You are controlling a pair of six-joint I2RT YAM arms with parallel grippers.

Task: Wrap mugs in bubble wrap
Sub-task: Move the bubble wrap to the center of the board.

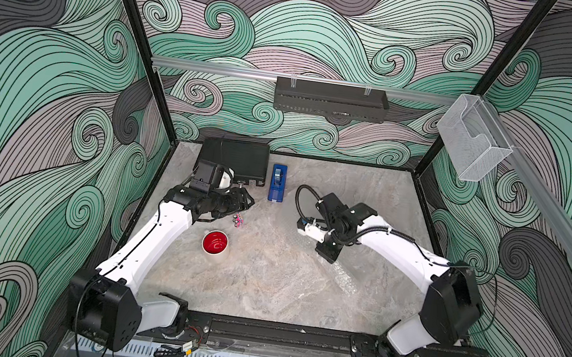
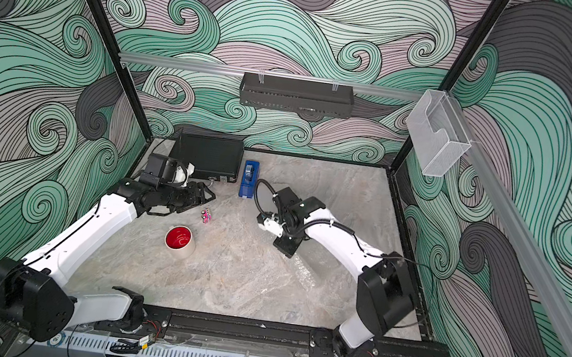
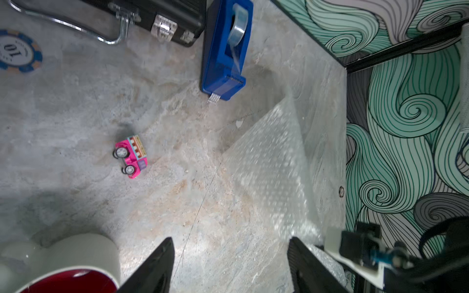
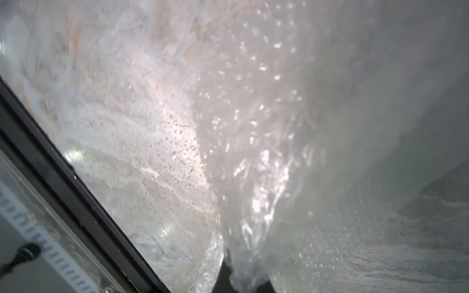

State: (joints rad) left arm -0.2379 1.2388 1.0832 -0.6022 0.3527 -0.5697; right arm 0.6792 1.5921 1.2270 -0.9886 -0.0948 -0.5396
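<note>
The mug [image 1: 215, 242] stood upright on the marbled table [image 1: 261, 296], mouth up, on my left arm's side and well apart from the bubble wrap [image 3: 269, 165]. It was a small round cup, white outside and glossy red within, and it was bare, with nothing around it yet. The wrap was a clear, colourless sheet dotted with small bubbles, crinkly and catching the light in sparks.

My right gripper [image 4: 243, 276] had its fingers pressed together on one edge of the sheet. The plastic bunched into creases at the pinch and sloped from there down to the table like a slack tent. I judged this hold was for hauling the limp sheet toward the mug, since such stuff would buckle under a push.

My left gripper [image 3: 229, 241] hung near the mug with fingers spread, holding nothing, likely ready to take it. Farther back stood the tape dispenser [image 3: 225, 50], hard blue plastic, close beside a black case [image 1: 234, 159]. A small pink toy car [image 3: 130, 156] lay roughly between dispenser and mug.
</note>
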